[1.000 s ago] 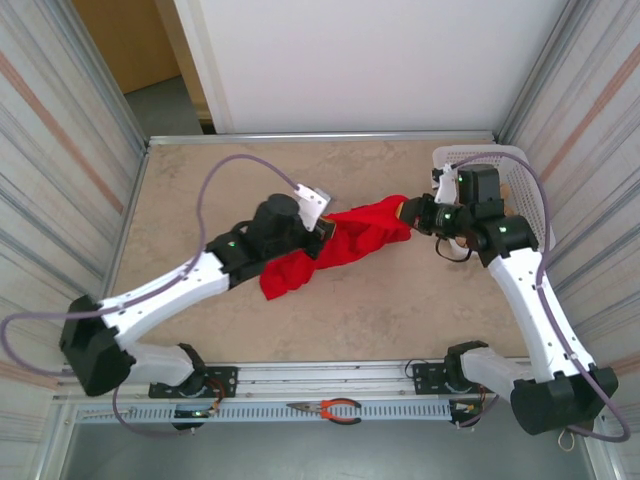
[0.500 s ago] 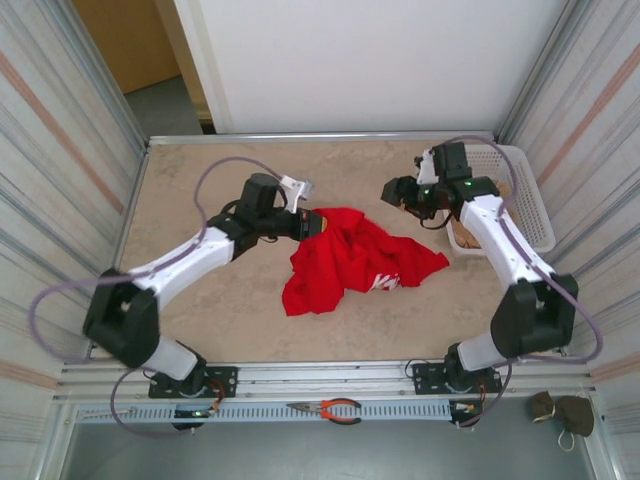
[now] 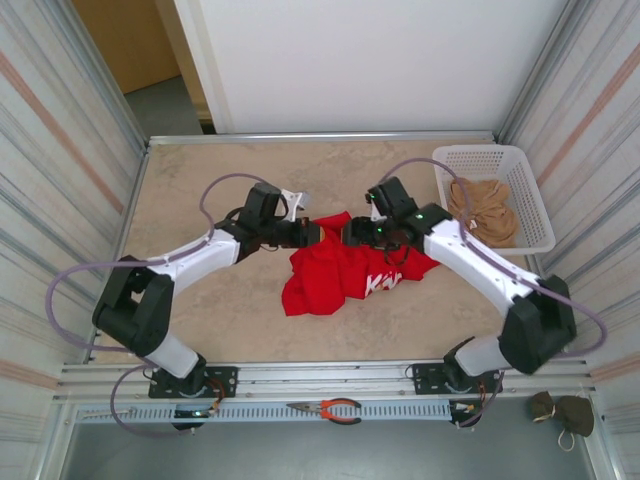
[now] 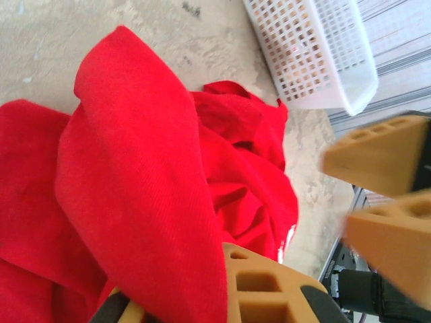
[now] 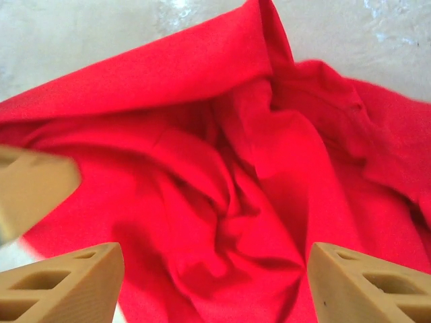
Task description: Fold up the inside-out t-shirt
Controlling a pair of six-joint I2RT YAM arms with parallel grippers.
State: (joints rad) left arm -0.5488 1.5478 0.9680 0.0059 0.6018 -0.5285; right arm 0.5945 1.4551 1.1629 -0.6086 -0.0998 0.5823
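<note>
Beige table (image 3: 200,320), crumpled red t-shirt (image 3: 325,280), left hand (image 3: 317,232) clamped on its far edge, right hand (image 3: 351,236) spread wide over it

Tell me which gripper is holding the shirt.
The left gripper: it is shut on a raised fold of the shirt, while the right gripper is open above the cloth, gripping nothing.

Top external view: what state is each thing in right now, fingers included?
t-shirt: crumpled, not yet folded, one edge lifted.
left fingers: shut on the t-shirt.
right fingers: open over the t-shirt, gripping nothing.
white basket: upright, holding a tan garment.
</note>
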